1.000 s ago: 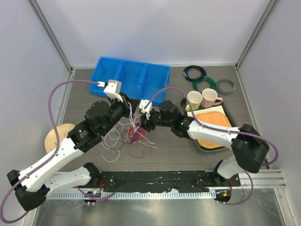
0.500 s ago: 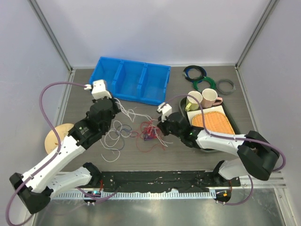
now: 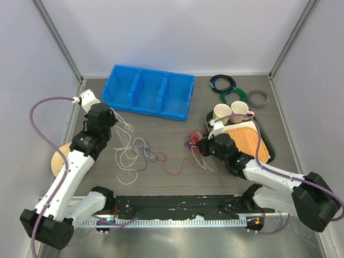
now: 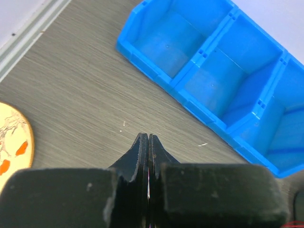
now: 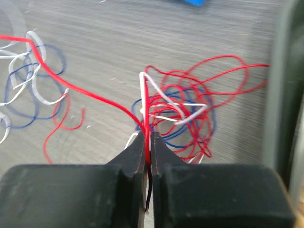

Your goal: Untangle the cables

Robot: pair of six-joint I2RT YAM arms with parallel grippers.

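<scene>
Right gripper [image 5: 148,135] clamped on a red strand [image 5: 95,100] — the red-blue knot [image 5: 190,109] of cables bunches just past its tips. Leftward, that strand's long run leads out to the white and blue loops [image 3: 131,156], nearer the left gripper [image 3: 109,115] — pinched shut, white strands trailing off it, grip itself unclear.

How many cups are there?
2. A cream cup and a pink cup stand side by side at the far end of the dark tray, to the right of the blue bin. No others show.
</scene>
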